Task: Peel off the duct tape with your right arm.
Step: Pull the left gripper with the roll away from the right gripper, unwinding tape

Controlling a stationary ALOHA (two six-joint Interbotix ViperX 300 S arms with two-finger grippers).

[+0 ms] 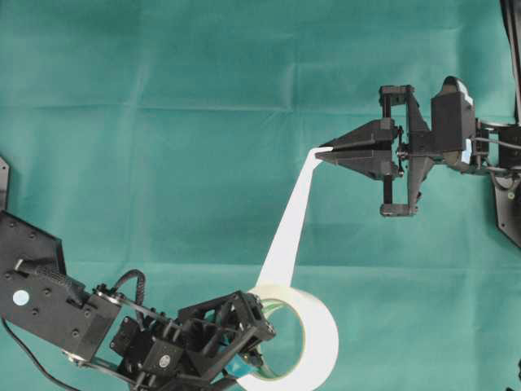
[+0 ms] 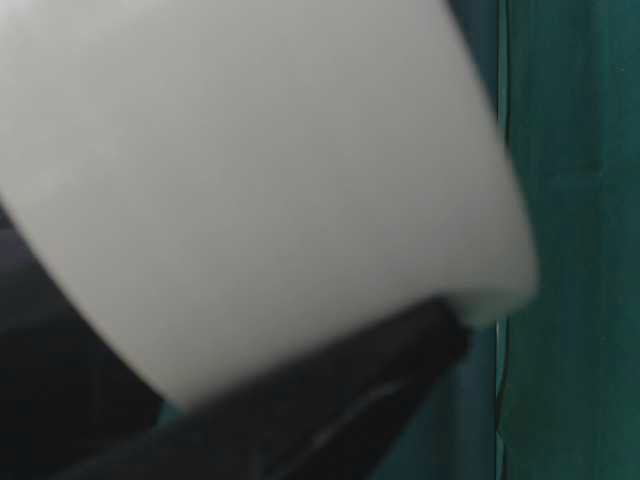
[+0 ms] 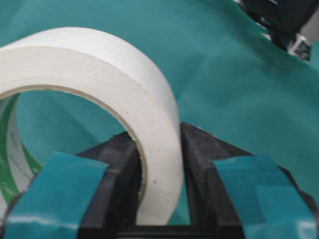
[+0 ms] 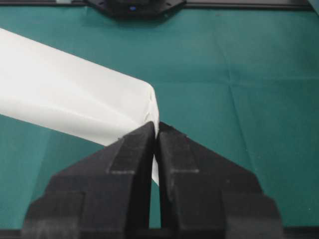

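The duct tape (image 1: 313, 330), a white ring-shaped roll of wide tape w/ a pale green printed inner core, is sitting at the bottom centre of the overhead view, above a wrinkled teal cloth (image 1: 163, 122) covering the table. The roll is held tilted in the air, its hole facing roughly upward. A long flat white strip (image 1: 291, 224) is running off the roll's top, up and to the right, getting narrower twd its far end; it looks straight and taut, w/ a slight crease near the tip.

The left gripper (image 3: 159, 164), black w/ lattice-patterned body and teal patches on the fingers, is clamping the roll's wall: in the left wrist view one finger is sitting inside the ring and the other outside, both pressing on the white layered band. The roll's edge there is showing stacked off-white layers and a few small specks; green lettering on the core is visible at far left.

The right gripper (image 1: 330, 150), black w/ two long solid pointed fingers, is pinching the strip's free end. In the right wrist view the jaws are meeting tip to tip w/ the white tape end squeezed between them, the strip fanning away to the left, matte and faintly folded.

In the table-level view the roll is filling most of the frame as a blurred white curved mass, a dark blurred shape under it; can't tell what that shape is.
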